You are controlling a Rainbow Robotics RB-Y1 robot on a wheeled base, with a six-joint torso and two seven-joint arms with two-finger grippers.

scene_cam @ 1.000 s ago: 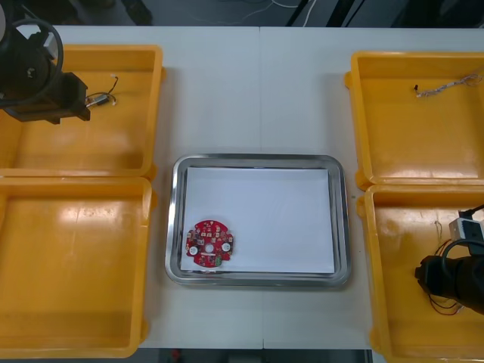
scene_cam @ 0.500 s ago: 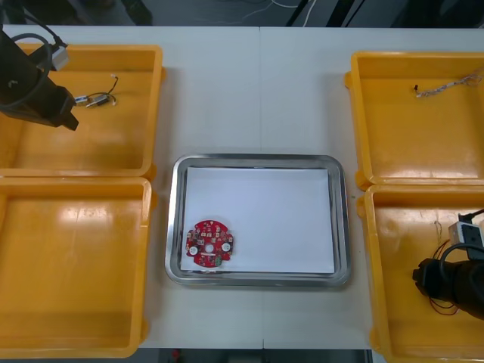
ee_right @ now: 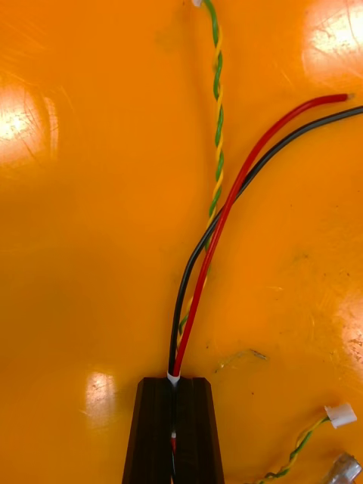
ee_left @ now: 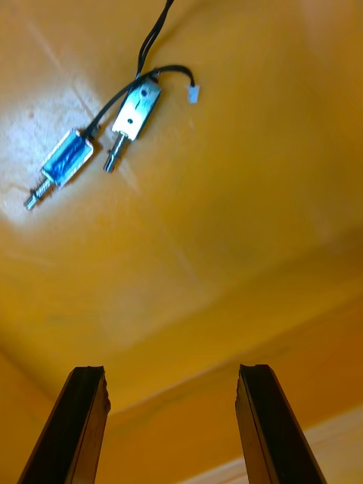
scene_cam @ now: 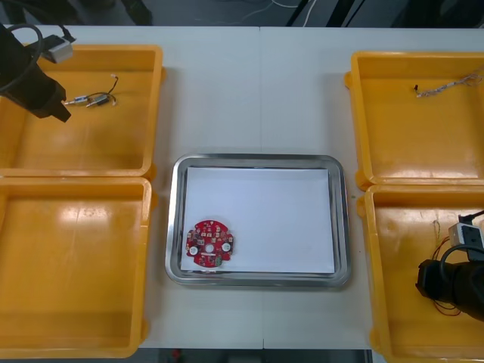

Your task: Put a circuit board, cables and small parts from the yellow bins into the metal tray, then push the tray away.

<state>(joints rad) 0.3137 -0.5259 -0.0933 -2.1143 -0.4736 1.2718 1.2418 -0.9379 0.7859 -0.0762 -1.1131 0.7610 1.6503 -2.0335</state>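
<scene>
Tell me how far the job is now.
Done: the round red circuit board lies in the white-lined metal tray. In hand: the right tool is shut on the red and black cable; the open left tool hovers near small metal parts. Left: loading these, pushing the tray.

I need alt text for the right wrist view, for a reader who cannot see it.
The right gripper is shut on a red and black cable that lies on a bin floor. A green and yellow twisted cable crosses it.
</scene>
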